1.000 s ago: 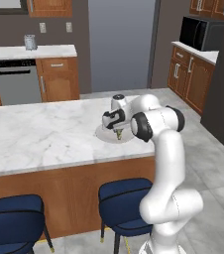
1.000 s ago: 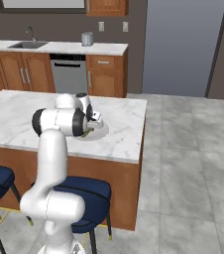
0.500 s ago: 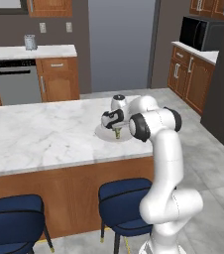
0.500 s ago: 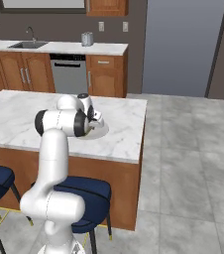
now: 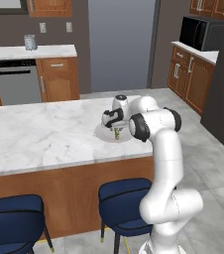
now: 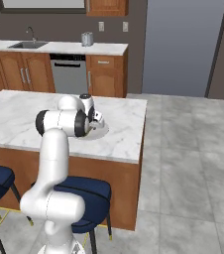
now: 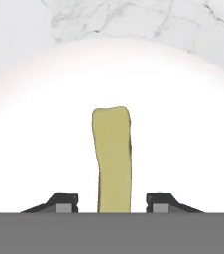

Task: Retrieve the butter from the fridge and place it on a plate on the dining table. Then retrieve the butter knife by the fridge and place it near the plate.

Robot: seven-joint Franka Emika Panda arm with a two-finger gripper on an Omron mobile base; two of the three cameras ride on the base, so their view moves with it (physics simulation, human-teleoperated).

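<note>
Vs 1 s ago: base views unchanged, arm in same pose over the plate (image 5: pixel 109 135); the butter (image 7: pixel 113 158) was between the fingers then too. Fingers now apart: in hand view both tips stand clear of the butter w/ visible gap each side, so gripper (image 7: pixel 112 202) is open, not clamping it.

Butter long axis runs bottom-to-top in hand view, centre of frame, far end toward top, slight lean/curve to left near the upper end. In left base view it reads as a short upright sliver under the gripper (image 5: pixel 116 132), mid-frame, over the plate. Can't tell if its end touches the plate.

Look: thin yellowish-olive stick, flat matte, squared top end, darker right edge.

Plate: pale round dish on the dining table (image 5: pixel 39 136), white grey-veined marble, centre of left base view; in right base view plate (image 6: pixel 95 132) sits centre-left beside the wrist.
</note>
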